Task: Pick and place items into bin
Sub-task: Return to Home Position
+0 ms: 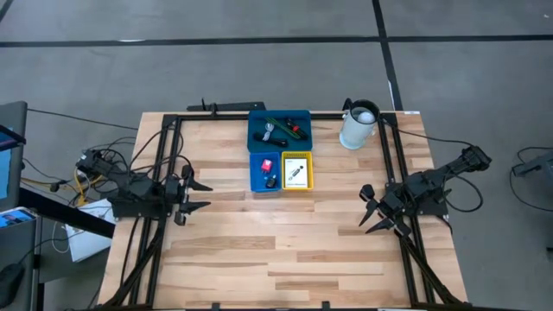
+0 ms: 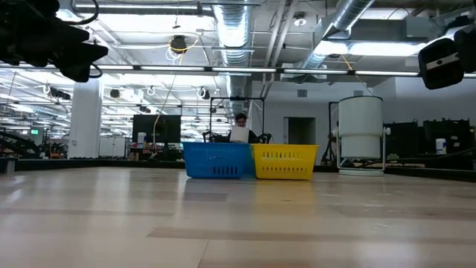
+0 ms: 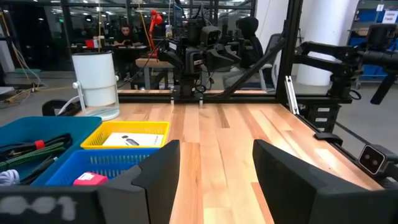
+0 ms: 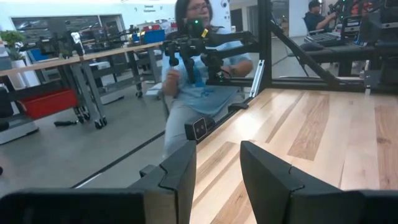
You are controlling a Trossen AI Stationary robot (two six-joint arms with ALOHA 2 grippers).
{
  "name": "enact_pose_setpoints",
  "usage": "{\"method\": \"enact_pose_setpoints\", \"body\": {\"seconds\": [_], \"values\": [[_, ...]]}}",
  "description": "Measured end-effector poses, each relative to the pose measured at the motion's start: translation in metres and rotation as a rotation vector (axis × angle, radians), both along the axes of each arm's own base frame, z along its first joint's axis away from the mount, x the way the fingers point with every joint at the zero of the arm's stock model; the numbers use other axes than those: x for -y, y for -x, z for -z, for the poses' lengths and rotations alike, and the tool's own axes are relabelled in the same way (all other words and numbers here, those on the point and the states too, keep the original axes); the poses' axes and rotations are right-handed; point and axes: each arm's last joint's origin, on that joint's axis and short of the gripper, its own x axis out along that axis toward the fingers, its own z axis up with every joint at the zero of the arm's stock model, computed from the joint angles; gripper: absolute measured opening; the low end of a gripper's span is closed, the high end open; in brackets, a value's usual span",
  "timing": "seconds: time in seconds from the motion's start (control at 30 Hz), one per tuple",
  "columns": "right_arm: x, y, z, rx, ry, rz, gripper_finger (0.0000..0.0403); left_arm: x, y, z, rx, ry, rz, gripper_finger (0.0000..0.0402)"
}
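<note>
The bin set (image 1: pixel 279 147) sits at the table's far middle. Its wide blue tray (image 1: pixel 279 128) holds a black cable with red tip, a green cable and a grey cord. The small blue bin (image 1: pixel 264 171) holds the pink-red block (image 1: pixel 266 164) and a tiny black piece. The yellow bin (image 1: pixel 296 170) holds a white printed card (image 3: pixel 129 140). My left gripper (image 1: pixel 198 196) hovers open at the table's left side, my right gripper (image 1: pixel 370 210) open at the right side. Both are far from the bins.
A white pitcher (image 1: pixel 358 126) stands at the far right of the table, next to the wide tray. Black frame rails (image 1: pixel 164 173) run along the left, right and far edges. A seated person (image 4: pixel 193 74) shows beyond the table's left side. Bare wood lies between the arms.
</note>
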Motion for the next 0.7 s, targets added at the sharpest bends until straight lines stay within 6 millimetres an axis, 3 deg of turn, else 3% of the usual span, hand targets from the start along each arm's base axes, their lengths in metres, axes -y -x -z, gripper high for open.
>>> {"method": "enact_pose_setpoints", "body": {"seconds": [0.7], "values": [[0.0000, 0.0000, 0.0000, 0.000, 0.000, 0.000, 0.0118, 0.0000, 0.0000, 0.0002, 0.000, -0.020, 0.000, 0.0192]]}}
